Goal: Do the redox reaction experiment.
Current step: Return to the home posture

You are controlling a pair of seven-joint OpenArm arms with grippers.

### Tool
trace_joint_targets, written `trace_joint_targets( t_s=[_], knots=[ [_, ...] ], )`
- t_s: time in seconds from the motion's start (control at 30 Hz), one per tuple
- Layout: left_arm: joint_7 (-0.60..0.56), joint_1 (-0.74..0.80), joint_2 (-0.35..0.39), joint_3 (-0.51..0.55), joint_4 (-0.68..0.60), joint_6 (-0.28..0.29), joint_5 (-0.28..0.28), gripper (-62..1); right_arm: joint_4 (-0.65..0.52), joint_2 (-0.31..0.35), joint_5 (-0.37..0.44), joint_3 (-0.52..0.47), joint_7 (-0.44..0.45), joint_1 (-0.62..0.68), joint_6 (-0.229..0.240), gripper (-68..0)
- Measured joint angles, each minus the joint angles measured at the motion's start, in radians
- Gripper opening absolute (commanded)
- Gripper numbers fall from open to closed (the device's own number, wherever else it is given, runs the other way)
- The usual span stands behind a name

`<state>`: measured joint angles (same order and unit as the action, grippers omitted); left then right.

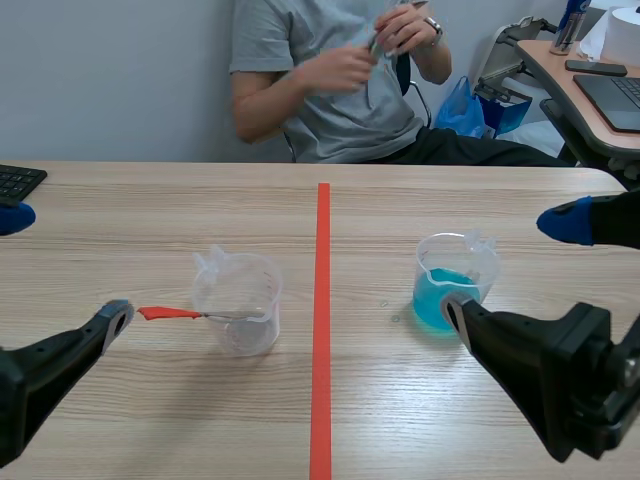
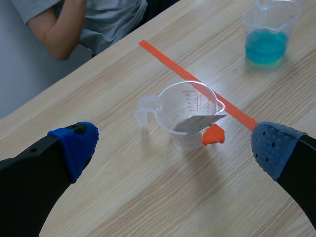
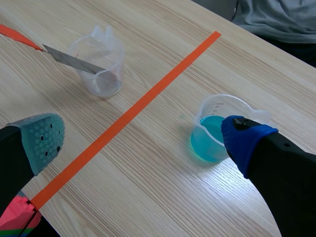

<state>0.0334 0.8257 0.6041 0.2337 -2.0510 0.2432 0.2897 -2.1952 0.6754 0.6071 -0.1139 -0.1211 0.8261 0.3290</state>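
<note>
A clear empty measuring cup (image 1: pixel 240 305) (image 2: pixel 190 111) (image 3: pixel 98 64) stands left of the tape line. A metal blade with an orange-red handle (image 1: pixel 168 313) (image 2: pixel 213 134) (image 3: pixel 17 35) leans inside it, its handle sticking out over the rim. Right of the line stands a second cup holding blue liquid (image 1: pixel 447 290) (image 2: pixel 265 37) (image 3: pixel 210 136). My left gripper (image 1: pixel 62 270) (image 2: pixel 173 142) is open, near the empty cup, holding nothing. The right gripper (image 1: pixel 512 265) (image 3: pixel 143 133) is open too, with one finger close beside the blue cup.
A person (image 1: pixel 340 80) sits across the table with both hands raised at the chest. A black keyboard (image 1: pixel 15 182) lies at the table's far left edge. A desk with a laptop (image 1: pixel 610 90) and a blue bag (image 1: pixel 470 110) stand behind at the right.
</note>
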Motion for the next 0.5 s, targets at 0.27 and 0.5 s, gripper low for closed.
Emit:
trace_joint_targets(
  t_s=[0.27,0.5],
  knots=[
    [0.011,-0.005,-0.038,0.0,0.0,-0.003,0.044,1.4,0.0,-0.002,0.0,0.0,0.0,0.0,0.0,0.4],
    [0.011,-0.003,-0.042,0.0,0.0,0.005,0.044,1.4,0.0,-0.002,-0.005,0.0,-0.004,0.0,0.0,0.4]
  ],
)
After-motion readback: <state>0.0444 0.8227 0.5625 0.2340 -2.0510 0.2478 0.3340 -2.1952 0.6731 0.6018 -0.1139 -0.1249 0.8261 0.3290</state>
